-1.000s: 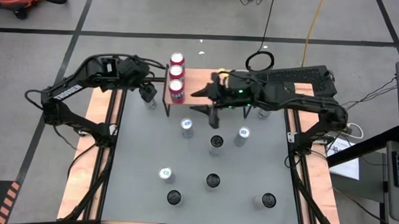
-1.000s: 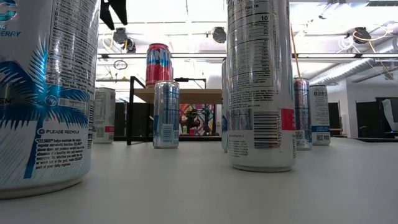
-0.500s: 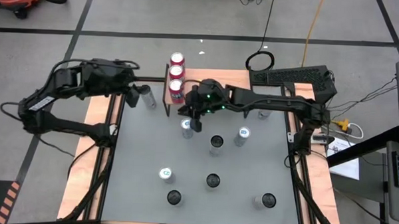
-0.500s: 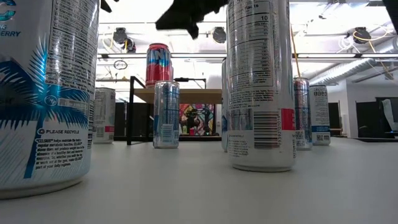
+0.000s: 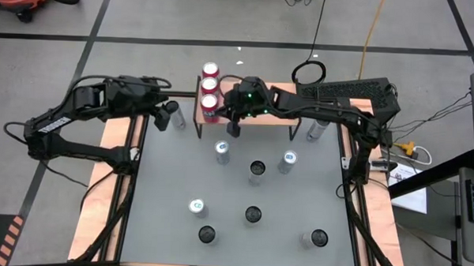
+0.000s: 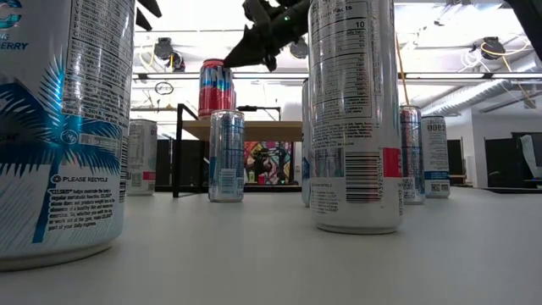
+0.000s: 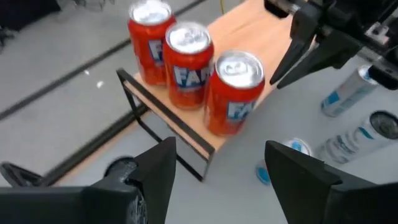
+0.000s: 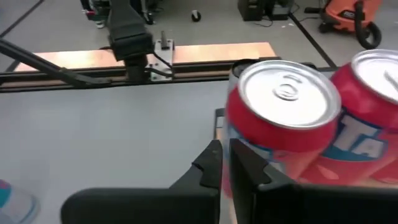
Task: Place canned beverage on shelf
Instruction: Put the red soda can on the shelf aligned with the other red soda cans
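Observation:
The shelf (image 5: 227, 87) stands at the table's far edge, a light wooden top on black legs (image 7: 249, 25). Three red cans (image 5: 209, 86) stand in a row on its left end (image 7: 233, 93). My right gripper (image 5: 235, 130) is shut and empty. It hovers above the table just right of the nearest red can (image 8: 283, 124), with its fingertips (image 8: 214, 155) close beside the can's wall. I see no touch. My left gripper (image 5: 163, 113) is open and empty, left of the shelf. It is beside a silver can (image 5: 175, 115) that stands on the table.
Several silver and blue cans stand upright across the table, among them one (image 5: 222, 151) just near of my right gripper, two more (image 5: 257, 170) (image 5: 287, 160) to its right, one (image 5: 314, 132) under the right arm, and several along the near half (image 5: 252, 215).
My right gripper has swung from over the shelf's middle toward the table's left, out over the nearest silver can, then back toward the shelf beside the red cans. Its fingers have shut. My left gripper has barely moved and is still beside the silver can.

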Robot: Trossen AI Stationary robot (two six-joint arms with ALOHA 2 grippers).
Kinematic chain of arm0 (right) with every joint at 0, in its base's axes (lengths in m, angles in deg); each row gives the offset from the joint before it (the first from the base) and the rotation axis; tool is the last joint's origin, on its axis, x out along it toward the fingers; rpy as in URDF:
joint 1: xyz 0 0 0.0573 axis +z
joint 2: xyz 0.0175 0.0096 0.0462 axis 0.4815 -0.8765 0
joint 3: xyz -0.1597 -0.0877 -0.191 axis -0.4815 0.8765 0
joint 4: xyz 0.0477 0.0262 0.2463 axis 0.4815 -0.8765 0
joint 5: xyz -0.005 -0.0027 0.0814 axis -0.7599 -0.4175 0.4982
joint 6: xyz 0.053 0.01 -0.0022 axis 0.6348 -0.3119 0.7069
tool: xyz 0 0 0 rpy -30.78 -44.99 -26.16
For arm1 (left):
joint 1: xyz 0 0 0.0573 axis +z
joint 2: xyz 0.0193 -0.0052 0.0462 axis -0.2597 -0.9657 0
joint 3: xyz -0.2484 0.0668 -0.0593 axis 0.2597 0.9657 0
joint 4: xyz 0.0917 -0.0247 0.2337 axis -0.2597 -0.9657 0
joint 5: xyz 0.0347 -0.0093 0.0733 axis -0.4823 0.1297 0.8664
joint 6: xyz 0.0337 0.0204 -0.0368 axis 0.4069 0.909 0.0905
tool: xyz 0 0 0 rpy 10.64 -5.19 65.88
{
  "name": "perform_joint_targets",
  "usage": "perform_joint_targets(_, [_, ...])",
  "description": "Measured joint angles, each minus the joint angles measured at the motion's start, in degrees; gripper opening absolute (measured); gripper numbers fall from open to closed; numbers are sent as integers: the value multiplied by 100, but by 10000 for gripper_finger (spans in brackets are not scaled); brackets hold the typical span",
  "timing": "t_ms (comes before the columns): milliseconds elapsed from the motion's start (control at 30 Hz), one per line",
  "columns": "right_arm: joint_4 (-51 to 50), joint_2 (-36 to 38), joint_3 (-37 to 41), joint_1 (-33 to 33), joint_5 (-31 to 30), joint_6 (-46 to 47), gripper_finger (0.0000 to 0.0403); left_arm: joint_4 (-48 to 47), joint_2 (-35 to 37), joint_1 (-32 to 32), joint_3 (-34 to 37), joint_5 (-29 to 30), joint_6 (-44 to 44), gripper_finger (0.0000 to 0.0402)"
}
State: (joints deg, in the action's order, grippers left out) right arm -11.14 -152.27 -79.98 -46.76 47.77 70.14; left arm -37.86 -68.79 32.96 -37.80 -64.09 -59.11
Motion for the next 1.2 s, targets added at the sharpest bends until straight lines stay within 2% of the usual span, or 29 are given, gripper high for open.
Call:
perform_joint_targets(133, [0, 0, 0, -156, 286, -292, 1, 197, -2, 0, -2, 171, 150, 239])
perform_joint_targets(333, [7, -25, -1, -260, 319, -341, 0, 278, -4, 7, -2, 353, 192, 239])
perform_joint_targets(500, [45, -151, -2, -269, 598, -334, 0, 280, -4, 7, -2, 412, 286, 239])
perform_joint_targets(1200, [102, -199, -2, -221, 585, -233, 0, 280, -9, 7, -2, 432, 280, 239])
